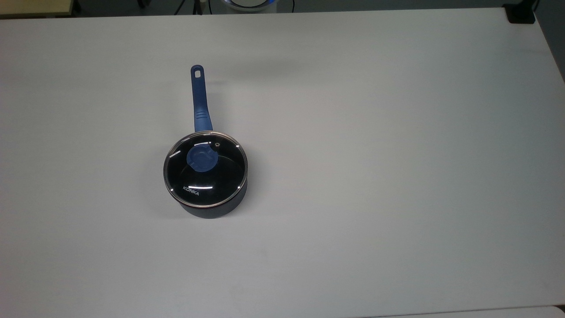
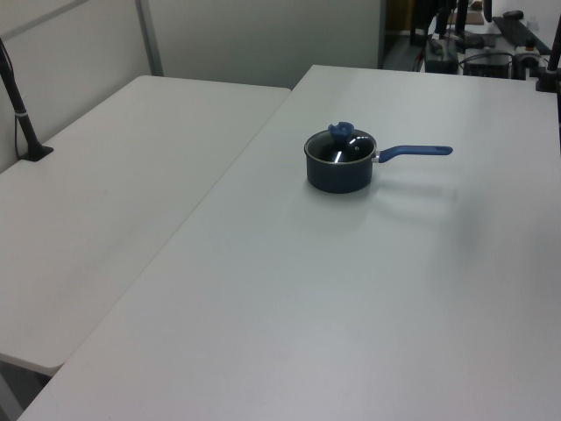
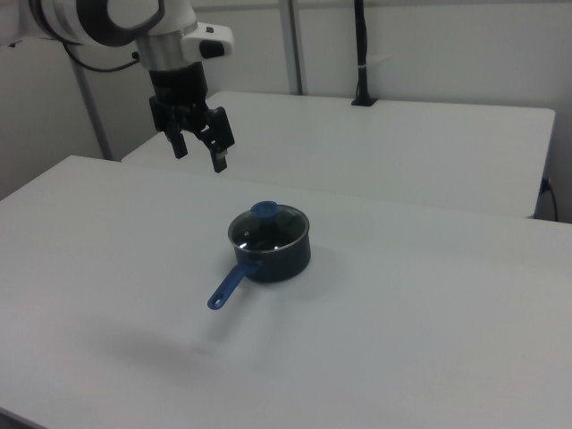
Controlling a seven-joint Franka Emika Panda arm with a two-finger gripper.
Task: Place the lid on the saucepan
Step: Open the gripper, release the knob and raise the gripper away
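The lid (image 1: 217, 176), clear glass with a blue knob and "KONKA" lettering, sits flat on the saucepan (image 1: 212, 211) in the top view, with the blue handle pointing toward that picture's upper edge. In the left view the lid (image 2: 344, 146) covers the saucepan (image 2: 337, 175) and the handle points right. In the right view the lid (image 3: 271, 229) rests on the saucepan (image 3: 284, 259). My gripper (image 3: 200, 159) hangs high above the table, up and to the right view's left of the pan, open with nothing between its fingers.
The pan stands on a wide white table (image 1: 397, 176). A second white table (image 2: 105, 193) adjoins it on the left view's left, with a black clamped post (image 2: 19, 110). Cables and equipment (image 2: 478, 48) crowd the far end.
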